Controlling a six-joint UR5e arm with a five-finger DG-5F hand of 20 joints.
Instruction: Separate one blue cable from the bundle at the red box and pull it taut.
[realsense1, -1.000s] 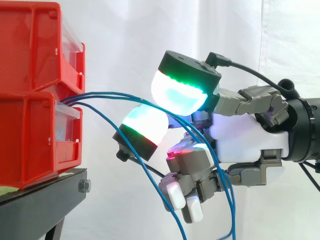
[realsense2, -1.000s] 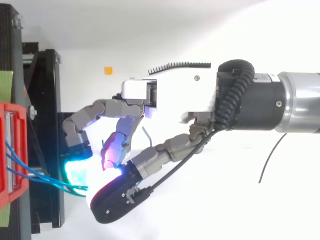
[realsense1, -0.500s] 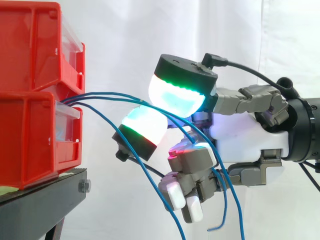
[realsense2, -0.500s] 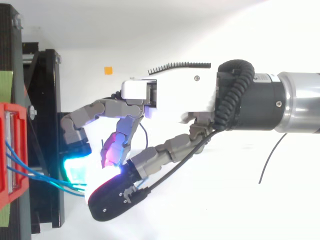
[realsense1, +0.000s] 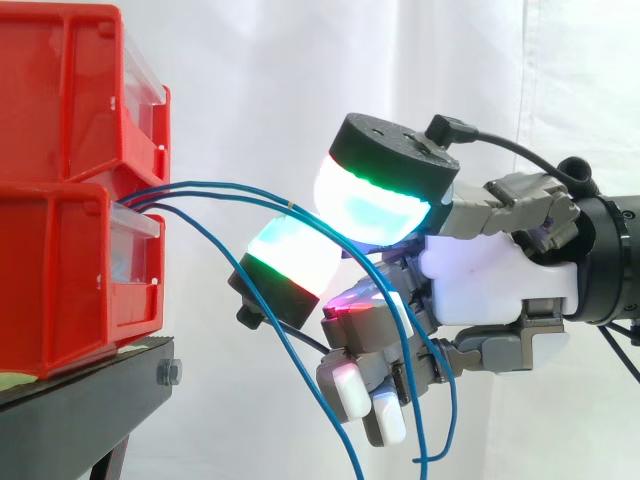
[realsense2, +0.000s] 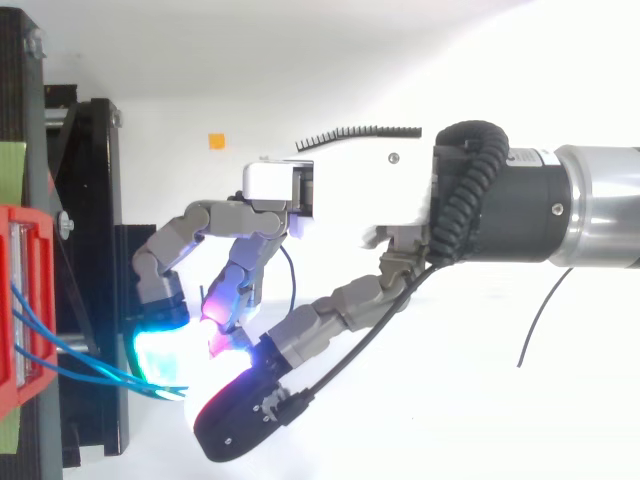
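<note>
Side view: stacked red bins (realsense1: 65, 275) on a black stand (realsense1: 80, 405) at 9 o'clock, hand (realsense1: 495, 285) at 3 o'clock. The blue cables (realsense1: 220, 187) leave the gap between the bins and arc toward 3 o'clock. Hand fingers are curled, with two glowing pads (realsense1: 375, 205) closed on the upper strands; how many strands they hold cannot be told. One strand drops free toward 5 o'clock. All strands are bowed, none straight.

Between red bins (realsense1: 70, 270) and fingers (realsense1: 385, 195), blue cables (realsense1: 225, 186) cross the gap; room above is open.
</note>
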